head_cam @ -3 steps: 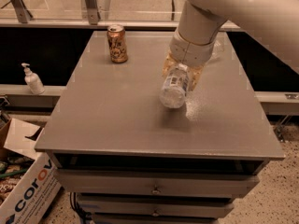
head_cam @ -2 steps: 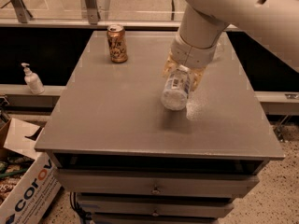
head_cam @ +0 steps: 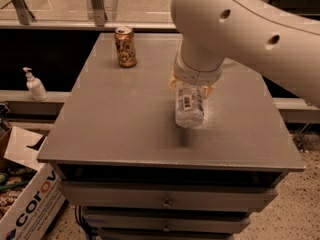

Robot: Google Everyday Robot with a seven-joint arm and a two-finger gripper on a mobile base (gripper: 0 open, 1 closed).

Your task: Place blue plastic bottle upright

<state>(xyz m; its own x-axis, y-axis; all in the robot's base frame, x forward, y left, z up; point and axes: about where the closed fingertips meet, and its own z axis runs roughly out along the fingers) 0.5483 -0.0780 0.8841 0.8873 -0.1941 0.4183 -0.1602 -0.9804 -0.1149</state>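
Far off to the left of the gripper point(head_cam: 190, 87) and well below it, a cardboard box point(head_cam: 22, 211) with printed lettering sits on the floor. A white pump bottle point(head_cam: 35, 85) stands on a ledge, also well to the gripper's left. Nearer, to its left and farther back, a copper-coloured drink can point(head_cam: 125, 46) stands upright on the grey cabinet top point(head_cam: 115, 129), well apart from the gripper. The gripper itself hangs over the middle of that top, pointing down, and its tan fingers point(head_cam: 173, 84) pinch the blue plastic bottle point(head_cam: 189, 109) from either side. The bottle hangs just under the fingers, tilted rather than upright, its base swung toward the front edge, and its shadow falls on the surface below. The thick white arm point(head_cam: 240, 29) rises from the gripper and runs off to the right.
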